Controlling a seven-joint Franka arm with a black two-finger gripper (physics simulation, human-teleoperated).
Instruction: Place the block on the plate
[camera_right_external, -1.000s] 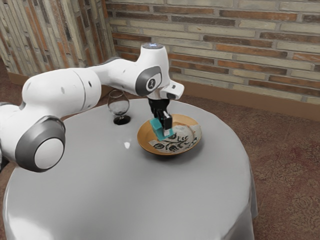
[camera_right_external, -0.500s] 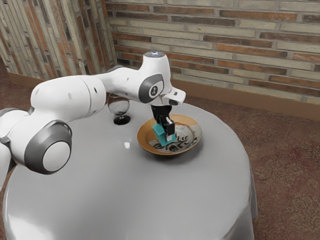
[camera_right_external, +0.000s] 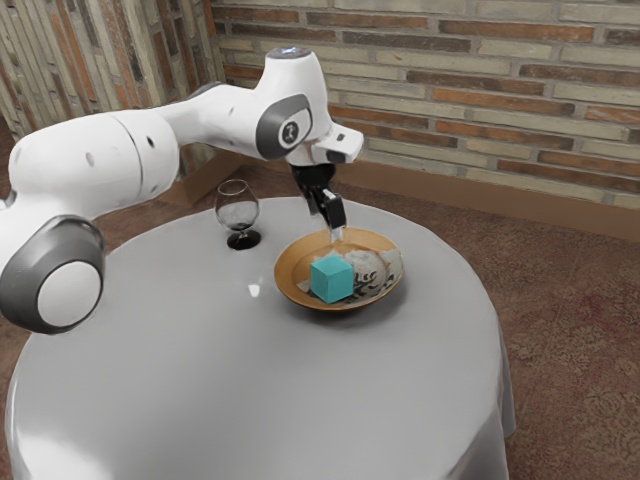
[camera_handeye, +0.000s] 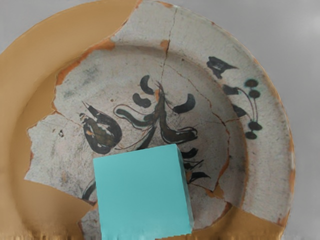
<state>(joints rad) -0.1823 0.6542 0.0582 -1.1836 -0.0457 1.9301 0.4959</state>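
Risen is my claw (camera_right_external: 326, 224), and the block (camera_right_external: 331, 278) is left on the plate (camera_right_external: 288, 268)

Half a second ago the block was between my fingers, low over the plate; now my hand is higher and the block is apart from it. My arm (camera_right_external: 85, 165) has also drawn back a little toward the exterior view's left.

The claw is spread, its fingers standing apart with nothing held between them. The block, of teal colour, rests on the plate, inside the rim, with its upper face turned up.

From the exterior view I can see the height: my fingertips hang above the block, with a gap between. That view gives me also the stemmed glass (camera_right_external: 238, 213), standing near the plate on the round grey table (camera_right_external: 250, 380), and the brick wall (camera_right_external: 450, 70) behind. From the wrist view I look down and learn other details: dark painted leaves and flowers on the pale part of the plate, thin cracks, and plain orange parts around it. The block covers a portion of this painting.

As for my pose, the arm comes from the exterior view's left, the forearm reaches across over the table, and the wrist bends so that my hand points downward, with a slight tilt.
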